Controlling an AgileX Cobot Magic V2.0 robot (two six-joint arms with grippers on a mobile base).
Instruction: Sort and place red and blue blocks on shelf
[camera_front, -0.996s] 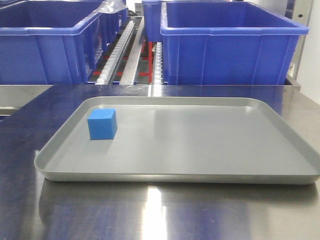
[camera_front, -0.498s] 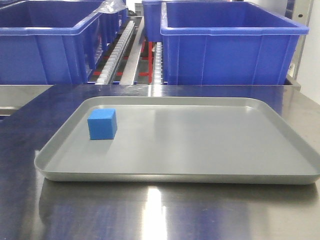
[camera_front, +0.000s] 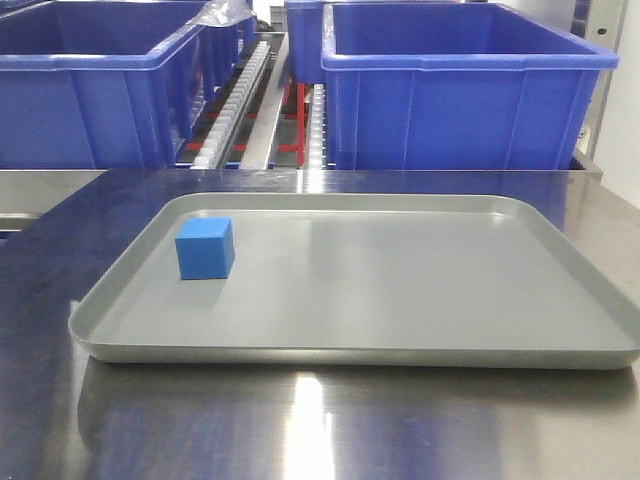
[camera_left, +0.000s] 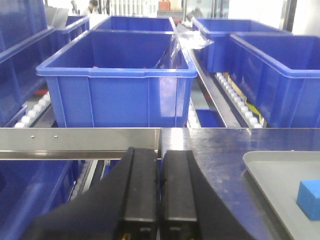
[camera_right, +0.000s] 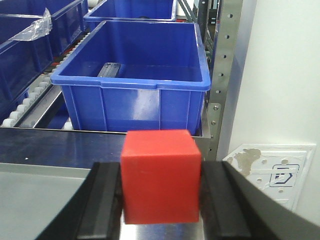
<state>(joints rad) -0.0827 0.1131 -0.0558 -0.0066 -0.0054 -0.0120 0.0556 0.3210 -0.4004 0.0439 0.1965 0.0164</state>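
1. The red block (camera_right: 161, 175), a plain matte cube, was clamped in the right gripper (camera_right: 161, 197), facing a blue bin (camera_right: 132, 95) on the shelf (camera_front: 238, 95).
2. The blue block (camera_front: 205, 248), of like finish, sat at the left of the grey tray (camera_front: 400, 300) on the bench (camera_front: 300, 420).
3. The left gripper (camera_left: 160, 187) had its fingers together, holding nothing.
4. Judged step: red block in transit. The next move calls for a far reach over the bin rim, then release.
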